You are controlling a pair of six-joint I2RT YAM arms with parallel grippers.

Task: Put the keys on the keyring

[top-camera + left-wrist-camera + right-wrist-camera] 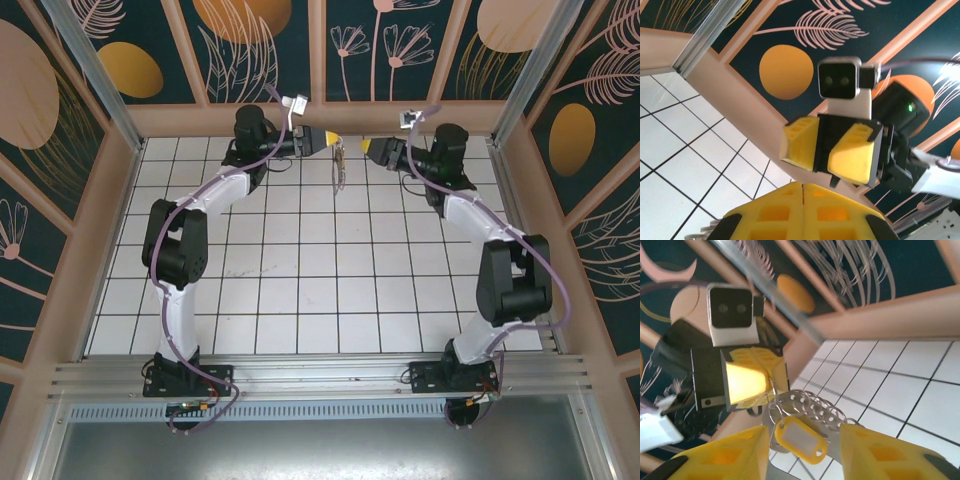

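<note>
Yellow left end effector (333,140) clamps keyring (815,407) (tag (797,439) dangling); right end effector (368,147) parted, empty.

Keyring (810,406): thin metal loop, scalloped edge, yellow tag (799,440), hanging mid-air.

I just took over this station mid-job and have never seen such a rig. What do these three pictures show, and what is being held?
Two robot arms are bolted at the near edge of a white tiled table. One picture looks down from above and behind them. The other two come from a camera on each wrist, so the yellow blocks at the bottom are that arm's own fingers. The left gripper is shut, pinching the keyring by its wire so it hangs above the table's far side. A yellow tag dangles from it. The right gripper faces it with fingers apart and seems to grip nothing.
</note>
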